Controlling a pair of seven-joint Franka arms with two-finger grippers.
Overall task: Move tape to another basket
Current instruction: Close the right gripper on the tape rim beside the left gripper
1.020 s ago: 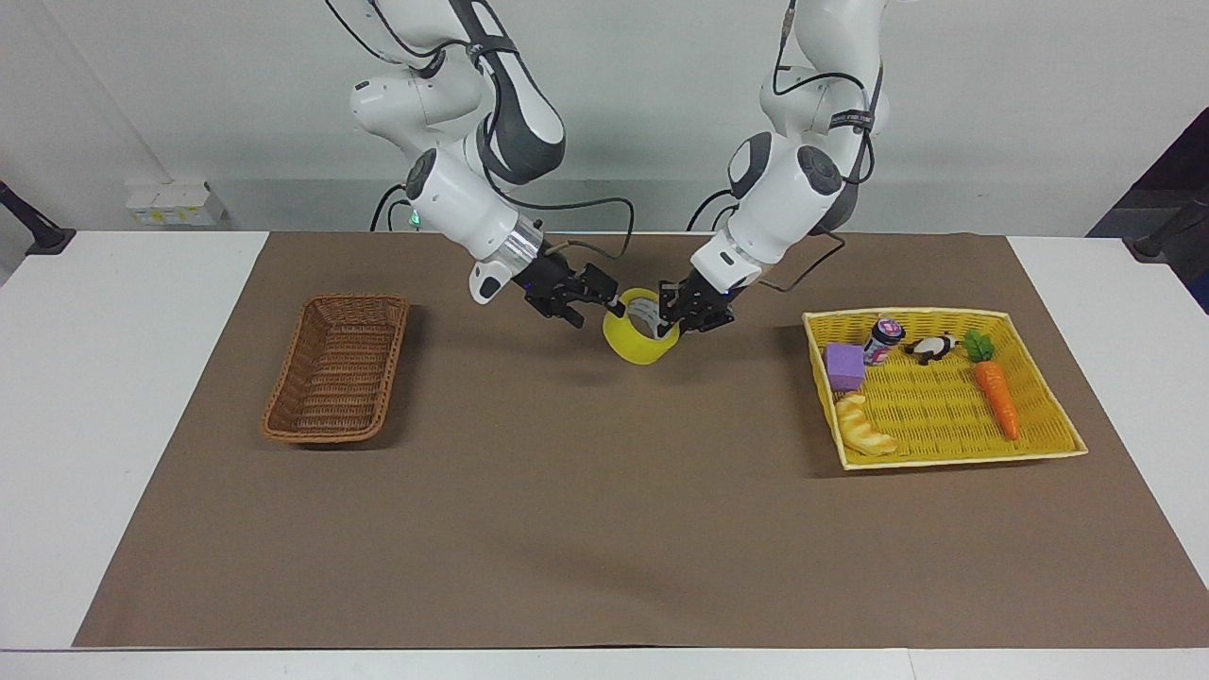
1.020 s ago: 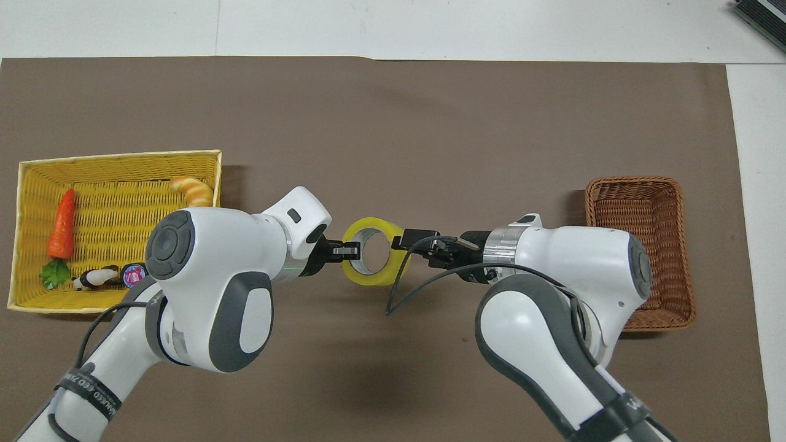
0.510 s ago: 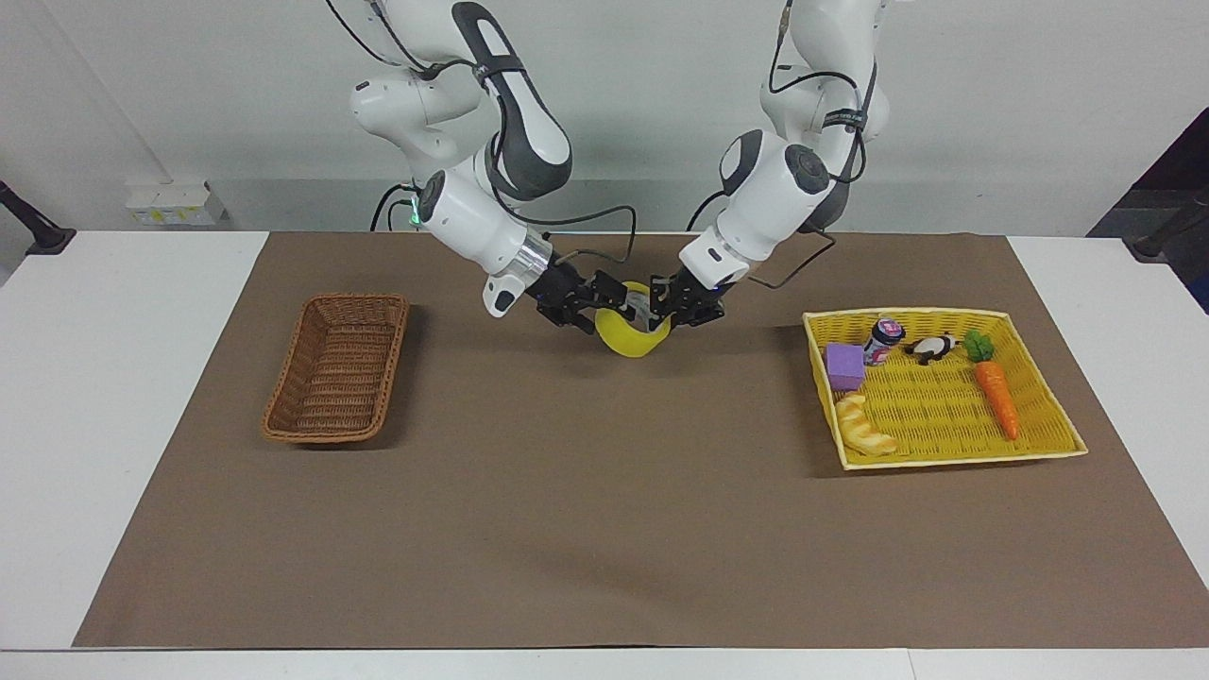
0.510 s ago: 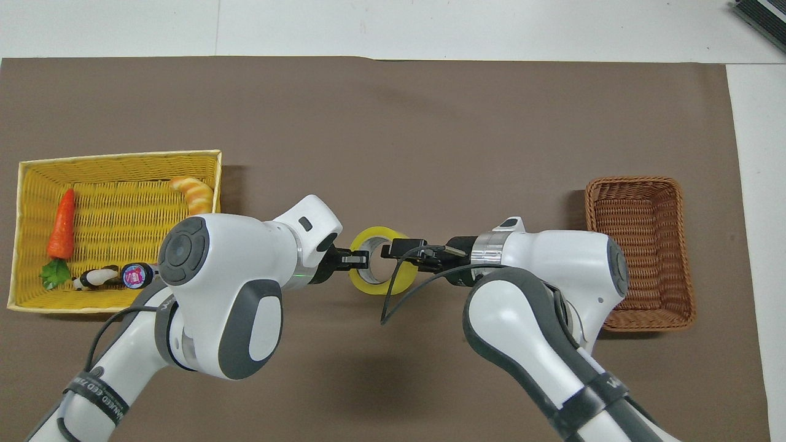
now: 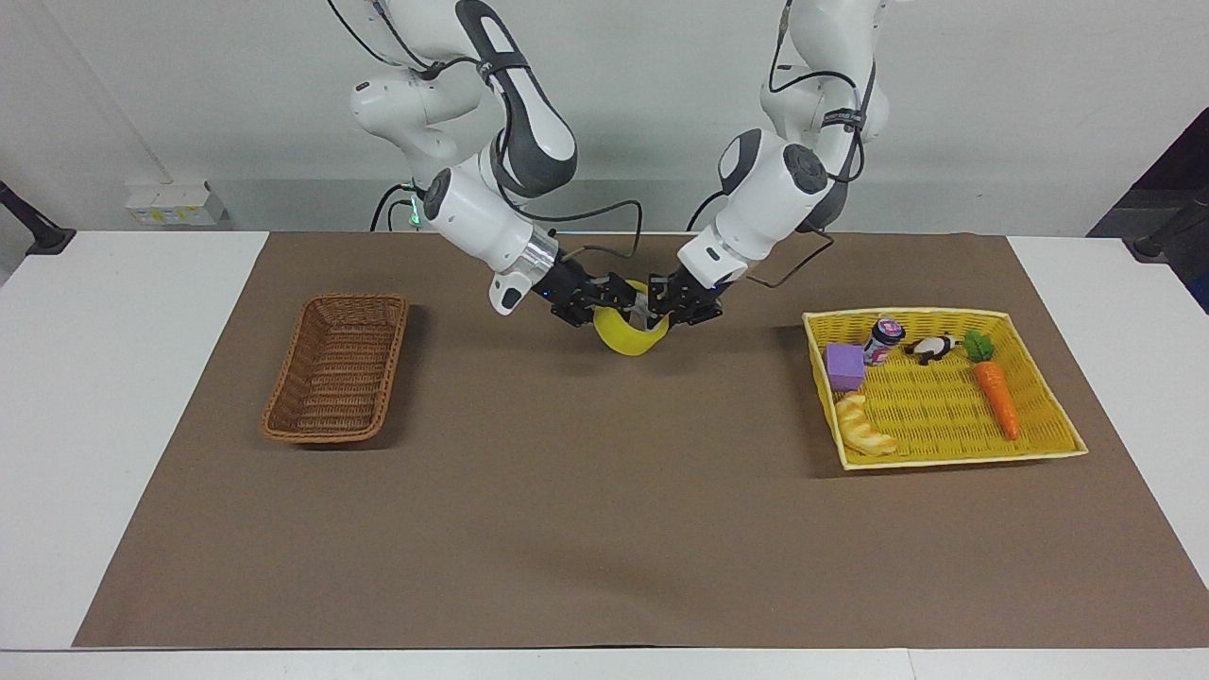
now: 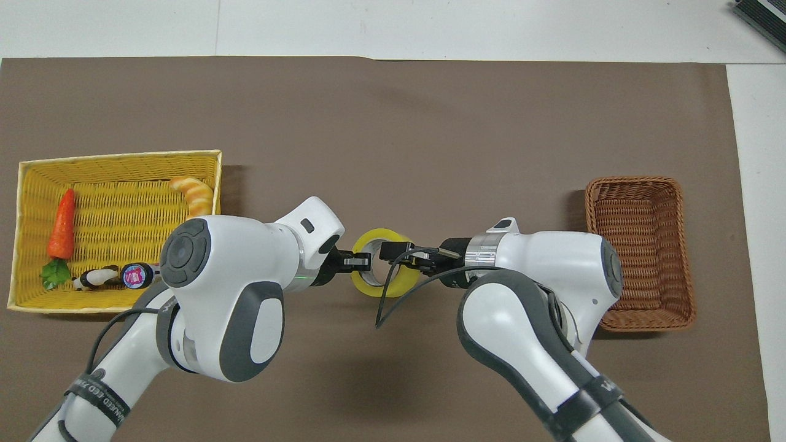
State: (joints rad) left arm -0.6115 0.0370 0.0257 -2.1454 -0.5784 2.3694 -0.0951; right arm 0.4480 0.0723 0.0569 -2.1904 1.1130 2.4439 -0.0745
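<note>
The wide ring-shaped roll of see-through yellow tape (image 5: 627, 332) with a grey-white middle is up in the air over the brown paper mat (image 5: 604, 529), about midway between the two baskets. The left gripper (image 5: 667, 309) is pinching the edge of the tape on one side. The right gripper (image 5: 616, 300) is at the other edge of the ring, with one finger inside the hole, but I cannot tell if it is squeezing the tape. The brown woven wicker basket (image 5: 337, 370) sits toward the right arm's end of the table. The big bright yellow square basket (image 5: 945, 392) sits toward the left arm's end, with a toy carrot (image 5: 996, 397) in it.
</note>
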